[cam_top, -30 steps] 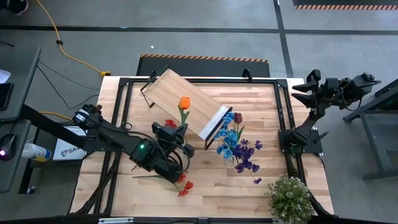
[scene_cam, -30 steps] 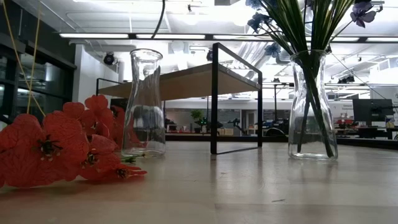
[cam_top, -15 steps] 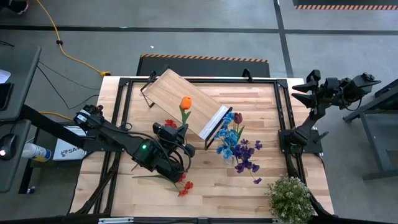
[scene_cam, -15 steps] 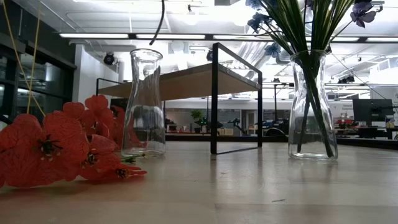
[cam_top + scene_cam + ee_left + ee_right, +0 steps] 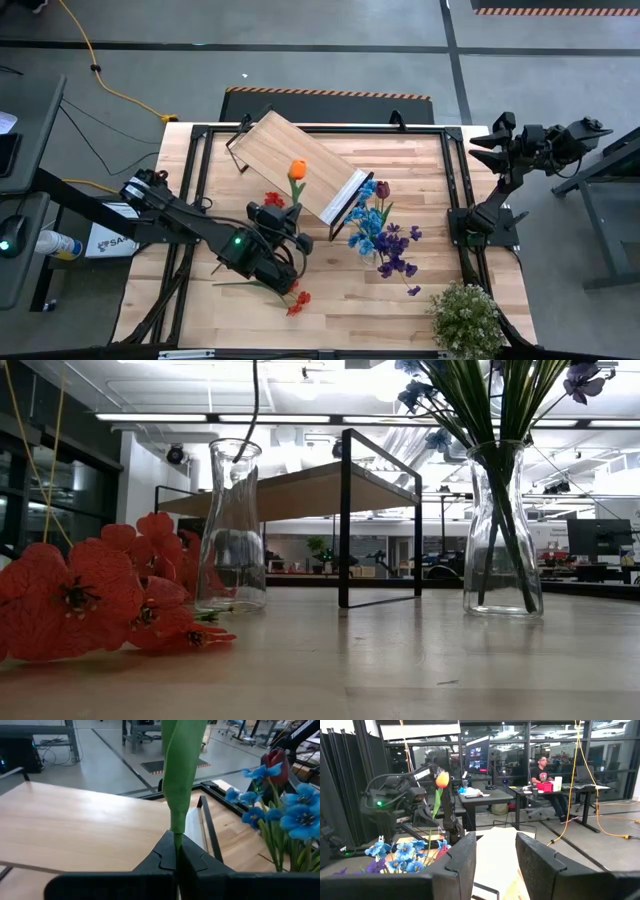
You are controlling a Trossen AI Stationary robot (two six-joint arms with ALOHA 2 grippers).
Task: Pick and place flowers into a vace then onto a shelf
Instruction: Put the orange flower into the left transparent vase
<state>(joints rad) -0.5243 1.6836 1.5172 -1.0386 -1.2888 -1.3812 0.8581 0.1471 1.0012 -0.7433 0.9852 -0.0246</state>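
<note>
Red flowers: lie loose on the table's near edge, about 7 o'clock of centre.
Empty vase: just beyond them; a dark stem tip hangs just inside its mouth.
Left gripper: above that vase, clamped on the orange flower by its green stem, head upright.
Filled vase: at 4 o'clock, holding blue and purple flowers.
Shelf: at 12 o'clock, bare.
Right gripper: parked far at 2 o'clock, fingers spread, holding nothing.
Step judged: insertion. Next calls for a straight descent, stem centred in the neck, then release.
</note>
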